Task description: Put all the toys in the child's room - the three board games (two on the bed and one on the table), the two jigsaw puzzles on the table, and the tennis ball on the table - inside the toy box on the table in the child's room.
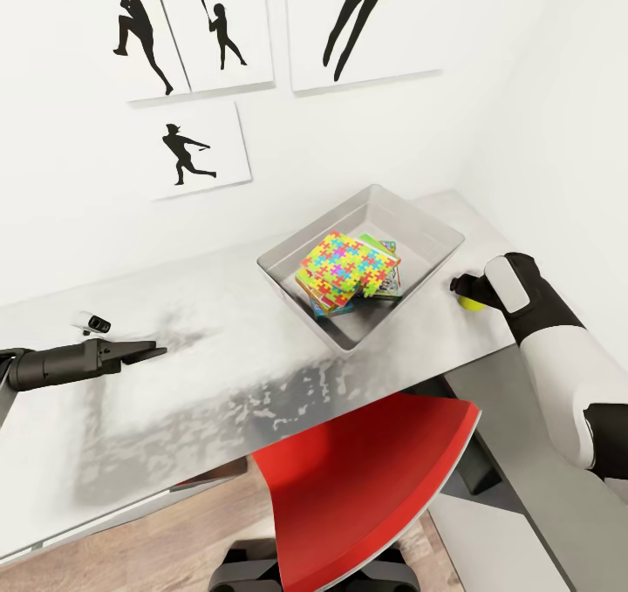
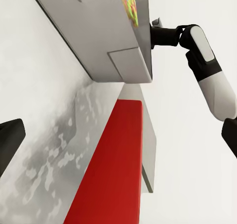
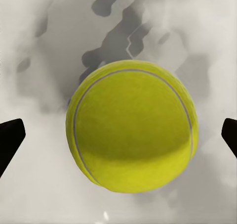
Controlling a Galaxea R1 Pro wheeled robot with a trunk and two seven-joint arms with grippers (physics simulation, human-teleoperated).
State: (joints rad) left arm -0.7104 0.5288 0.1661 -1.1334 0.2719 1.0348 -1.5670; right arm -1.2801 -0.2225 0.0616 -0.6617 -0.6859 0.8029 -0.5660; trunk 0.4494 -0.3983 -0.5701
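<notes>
Tennis ball (image 3: 132, 126): yellow-green, grey seam, resting on worktop (image 1: 218, 339) between my right tool's (image 1: 464, 289) spread, non-contacting fingers (image 3: 9, 142). Left tool (image 1: 144, 350): state indeterminate.

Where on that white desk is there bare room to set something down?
The widest bare patch lies between the left claw and the toy box, bordered by the wall and the red chair. It is crowded inside the box, with the jigsaw puzzle on top, and beside it, where the right claw straddles the tennis ball.

Jigsaw puzzles (image 1: 349, 265) lie stacked inside the toy box (image 1: 296, 280); the right claw (image 1: 463, 288) sits at the tennis ball (image 1: 474, 303).
</notes>
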